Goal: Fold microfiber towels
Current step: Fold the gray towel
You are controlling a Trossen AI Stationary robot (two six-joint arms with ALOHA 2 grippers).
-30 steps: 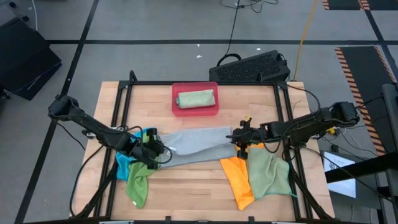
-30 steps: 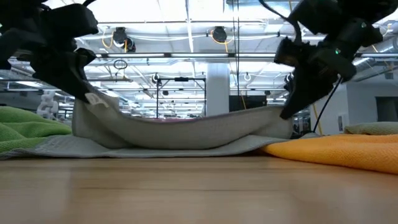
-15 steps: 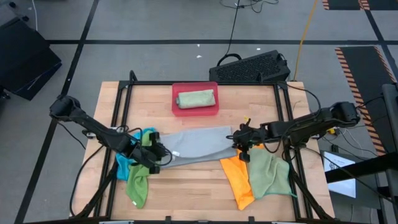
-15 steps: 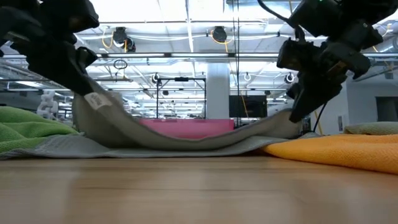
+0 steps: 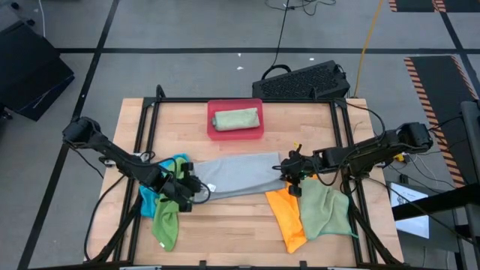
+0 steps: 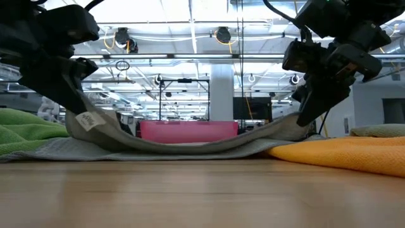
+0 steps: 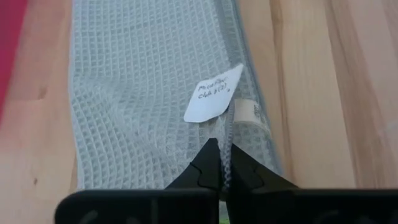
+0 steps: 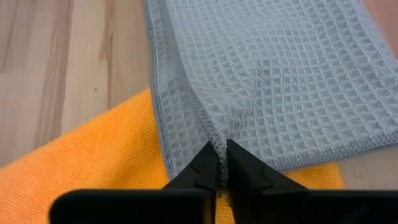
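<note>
— Folding the grey towel [image 5: 234,175] looks like the step in hand: it lies lengthwise across the middle of the table [image 5: 225,217], already doubled, and each arm has an end edge. The left gripper [image 7: 219,167] is pinched on the edge by the white tag [image 7: 213,101]; the right gripper [image 8: 220,163] is pinched on the hem at the other end.

— Lifted or lying?

— In the low view both held ends stand above the wood and the middle sags onto it.

— What does the next move call for?

— My guess: lay that edge flat and square over the layer beneath, then let go at both ends together, so neither corner drags.

— And the other towels?

— One green one [image 5: 235,119] sits folded in the red tray [image 5: 212,109] at the far side. Blue [image 5: 149,199] and green [image 5: 166,223] are bunched by the left arm; orange [image 5: 287,218] and another green [image 5: 324,209] lie by the right, the orange just touching the grey.

— The room?

— Pale wood top in a black frame, a black case [image 5: 304,80] behind it, grey floor with cables.
</note>
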